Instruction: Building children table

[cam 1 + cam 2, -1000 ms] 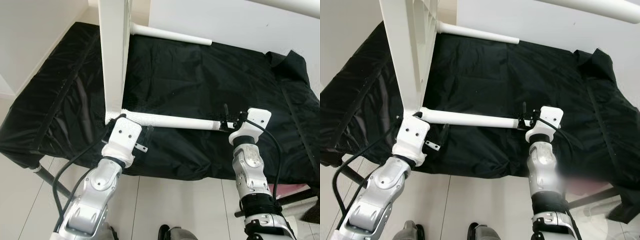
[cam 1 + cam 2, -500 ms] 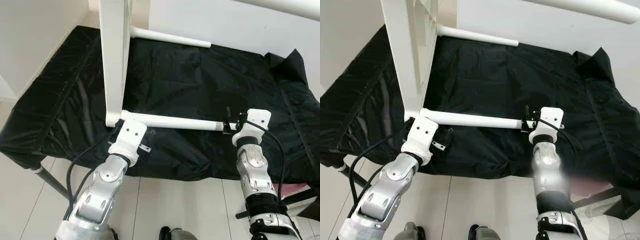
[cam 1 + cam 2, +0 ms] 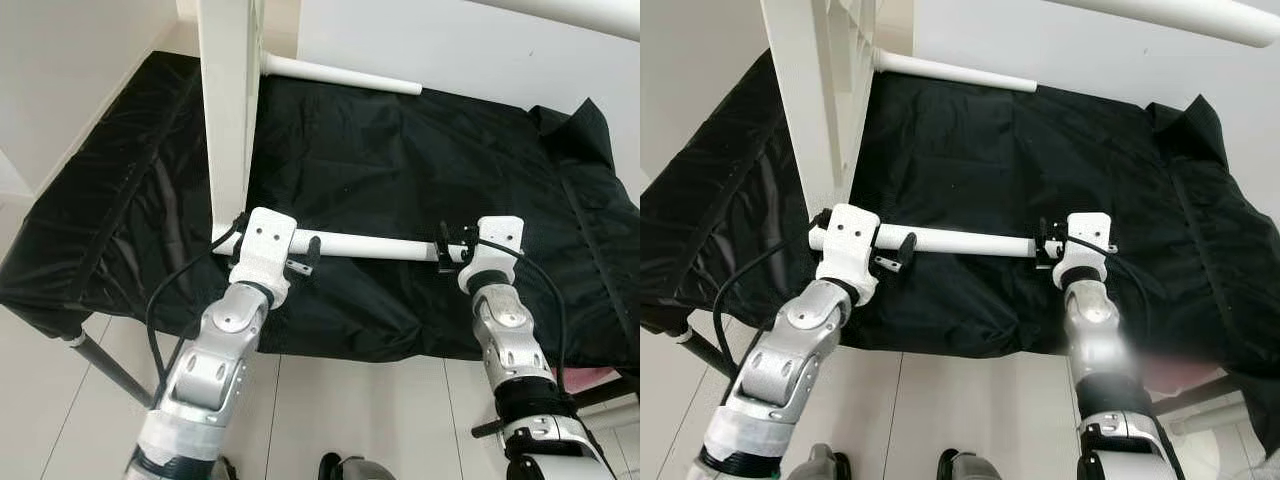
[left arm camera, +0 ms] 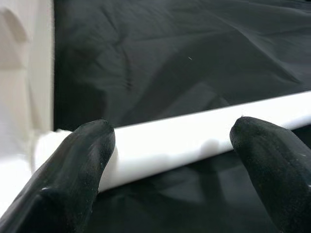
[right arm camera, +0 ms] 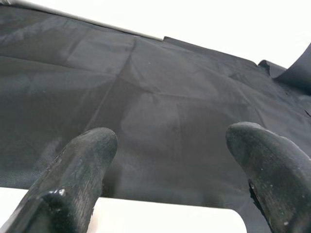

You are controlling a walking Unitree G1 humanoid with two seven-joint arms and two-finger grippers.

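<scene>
A white children's table lies tipped on its side on a black cloth that covers the middle of the frame. Its flat top stands on edge at the upper left, and a round white leg runs from its lower corner toward the right. My left gripper, low and left of centre, has its two black fingers spread wide, spaced along the leg near its joint with the top, not clamped. My right gripper, right of centre, is also wide open at the leg's free end, holding nothing. A second leg juts out at the top.
</scene>
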